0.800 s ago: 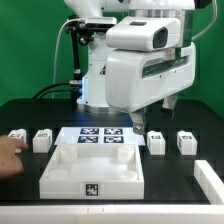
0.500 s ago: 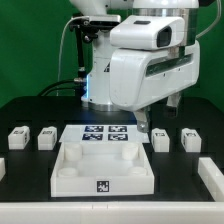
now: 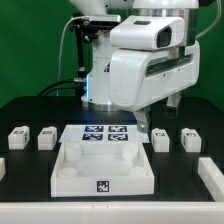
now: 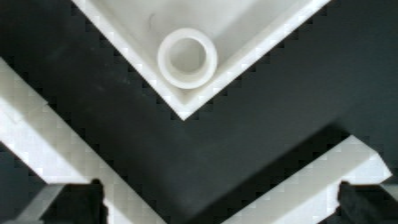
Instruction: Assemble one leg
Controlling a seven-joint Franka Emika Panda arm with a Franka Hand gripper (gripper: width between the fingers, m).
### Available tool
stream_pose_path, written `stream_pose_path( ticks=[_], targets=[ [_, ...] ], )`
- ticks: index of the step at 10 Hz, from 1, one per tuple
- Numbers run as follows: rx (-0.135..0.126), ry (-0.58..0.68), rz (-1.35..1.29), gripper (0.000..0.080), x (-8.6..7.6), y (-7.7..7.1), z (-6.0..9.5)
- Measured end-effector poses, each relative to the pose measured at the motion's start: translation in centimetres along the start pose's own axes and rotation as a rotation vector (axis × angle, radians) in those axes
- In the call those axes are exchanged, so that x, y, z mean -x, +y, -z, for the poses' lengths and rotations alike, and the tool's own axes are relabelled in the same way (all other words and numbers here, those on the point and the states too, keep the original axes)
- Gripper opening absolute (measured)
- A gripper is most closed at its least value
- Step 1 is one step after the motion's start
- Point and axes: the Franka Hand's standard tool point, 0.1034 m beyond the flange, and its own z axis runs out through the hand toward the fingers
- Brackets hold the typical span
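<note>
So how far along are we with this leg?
Done: nothing yet. All four legs lie loose beside the tray, and the socket in the wrist view is empty. In hand: nothing; the jaws stand open over the tray's corner. Left: grasp a leg, seat it in a socket.

Exterior faces arm (image 3: 140, 60) frontally; wrist looks down close; tray (image 3: 70, 175) shared.

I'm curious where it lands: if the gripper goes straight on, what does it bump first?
Probably the bare black table, just past the corner of the tray. The open gripper frames mostly table, but depth is hard to judge.
</note>
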Motion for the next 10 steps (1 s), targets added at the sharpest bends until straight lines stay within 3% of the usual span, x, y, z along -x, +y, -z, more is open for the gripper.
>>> stream_pose_path(
  ticks=[6, 8, 10],
  targets=[
    [-0.002, -0.002, 0.039, 0.065, 0.1, 0.0, -0.2],
    [0.011, 0.009, 0.295, 0.065, 4.2, -1.0, -2.3],
    [-0.005, 0.004, 0.516, 0.065, 9.3, -2.6, -4.5]
  ],
)
